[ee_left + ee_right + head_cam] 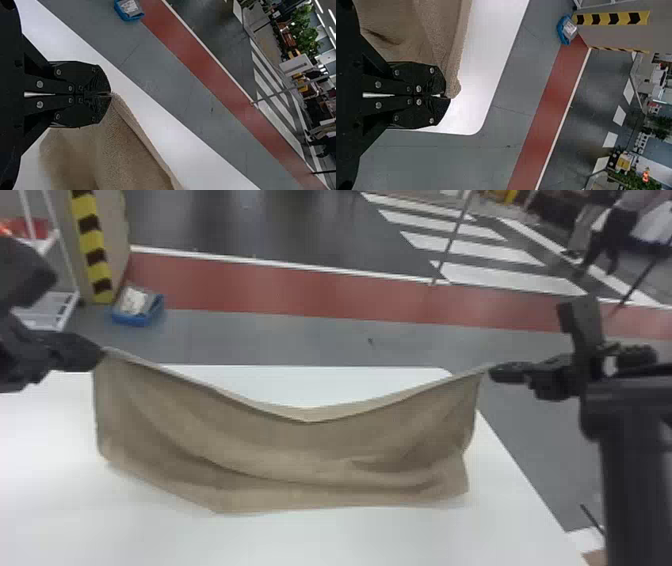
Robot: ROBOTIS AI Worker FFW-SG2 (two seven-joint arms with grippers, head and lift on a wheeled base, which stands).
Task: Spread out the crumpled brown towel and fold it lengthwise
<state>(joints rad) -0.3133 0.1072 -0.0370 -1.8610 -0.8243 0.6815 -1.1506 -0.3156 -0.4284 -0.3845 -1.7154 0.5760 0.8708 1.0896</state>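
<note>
In the head view the brown towel hangs between both grippers, its upper edge sagging in a shallow V and its lower part on the white table. My left gripper pinches the upper left corner, and my right gripper holds the upper right corner. In the left wrist view the left gripper is shut on a corner of the towel. The right wrist view has the right gripper shut on the other corner of the towel.
The white table extends under and around the towel, with its right edge slanting past the right gripper. On the floor beyond are a blue bin and a striped yellow-black post. A white shelf stands at the far left.
</note>
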